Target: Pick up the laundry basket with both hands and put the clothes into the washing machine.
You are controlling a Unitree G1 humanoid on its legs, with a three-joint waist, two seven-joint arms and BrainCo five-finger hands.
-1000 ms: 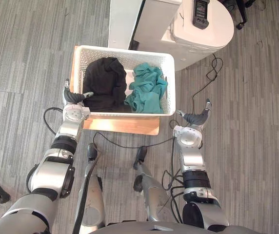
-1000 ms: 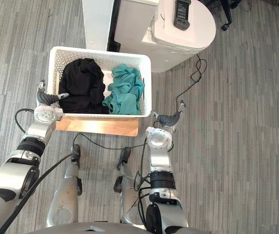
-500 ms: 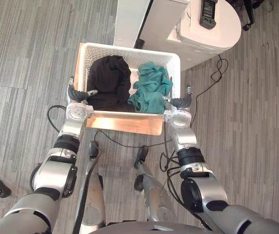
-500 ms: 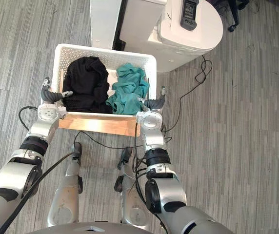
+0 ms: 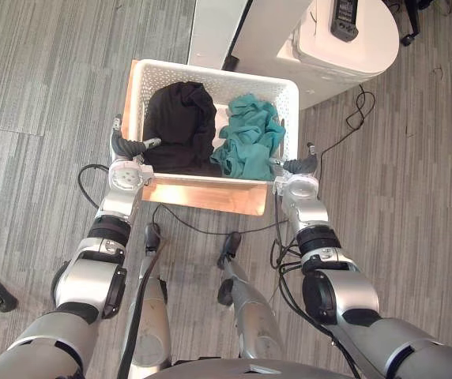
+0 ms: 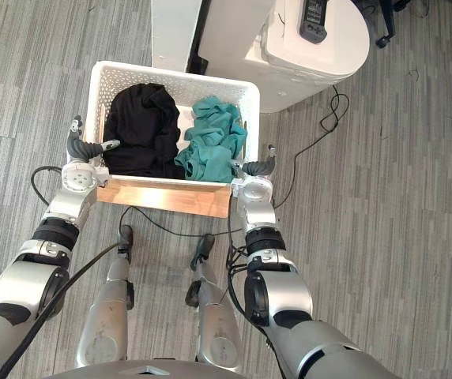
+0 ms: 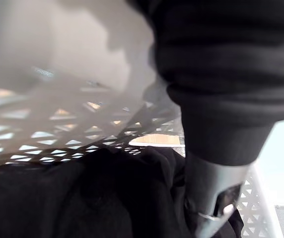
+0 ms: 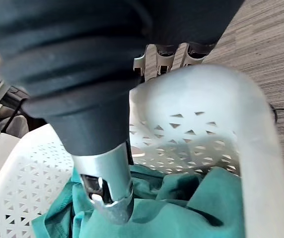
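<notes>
**A:** Two hands at the load, so which step is this?

**B:** The grasp before the lift, by my reading. The white round-topped washing machine (image 5: 344, 47) stands at one o'clock, well apart from both arms. At twelve o'clock the white perforated plastic laundry basket (image 5: 218, 72) rests on a low wooden stand (image 5: 202, 195) and is not yet raised.

**A:** And the clothes?

**B:** Both are inside the basket. A crumpled black garment (image 5: 178, 126) fills the nine o'clock half and a bunched teal garment (image 5: 246, 142) fills the three o'clock half. They touch in the middle.

**A:** The hands?

**B:** The left hand (image 5: 125, 147) sits at the basket's nine o'clock wall. Its thumb (image 7: 209, 193) hooks inside against the black cloth and its fingers lie outside, but it is still open around the wall. The right hand (image 5: 299, 166) mirrors it at three o'clock. Its thumb (image 8: 105, 183) hangs inside above the teal cloth, its fingers are past the rim, and the wall is between them. Whether it is pinching yet, and how firmly, I can't tell.

**A:** What does the next move call for?

**B:** Once both grips are firm, both arms should rise together and level so the basket clears the stand without tipping. Then it can be carried toward one o'clock. A grip on the thin wall may slip if one side leads.
</notes>
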